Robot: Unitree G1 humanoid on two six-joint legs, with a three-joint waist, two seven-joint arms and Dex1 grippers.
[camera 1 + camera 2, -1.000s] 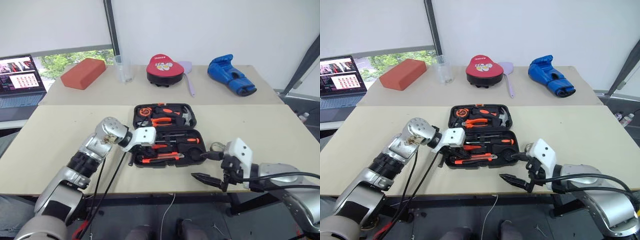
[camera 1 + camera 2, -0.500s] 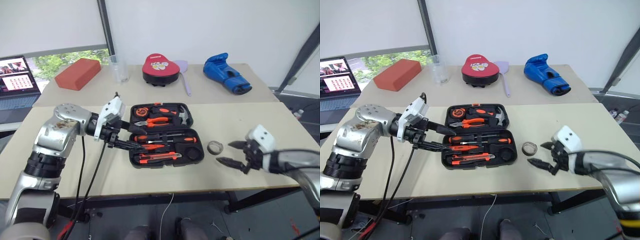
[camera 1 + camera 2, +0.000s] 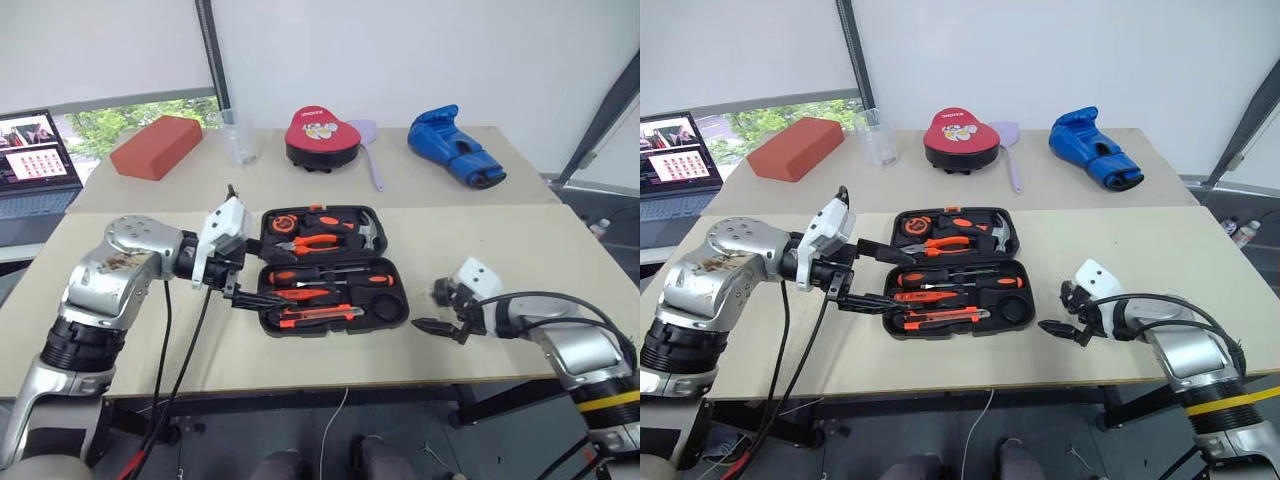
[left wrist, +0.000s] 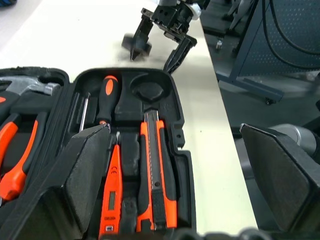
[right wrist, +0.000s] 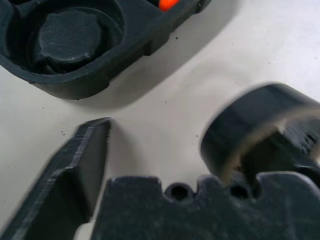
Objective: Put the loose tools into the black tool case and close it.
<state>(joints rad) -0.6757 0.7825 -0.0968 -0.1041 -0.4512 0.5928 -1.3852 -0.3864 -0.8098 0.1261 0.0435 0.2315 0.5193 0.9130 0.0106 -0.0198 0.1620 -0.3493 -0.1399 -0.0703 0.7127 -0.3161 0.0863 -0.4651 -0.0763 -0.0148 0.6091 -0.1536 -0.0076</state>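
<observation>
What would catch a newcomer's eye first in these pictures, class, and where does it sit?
The open black tool case, full of orange-handled tools, lies in the middle of the near table. Beside its right end, the right pincer reaches around a small grey tape roll on the tabletop, while the left pincer hovers open at the case's left end. On the far table sit a red-topped pad and a blue boxing glove.
</observation>
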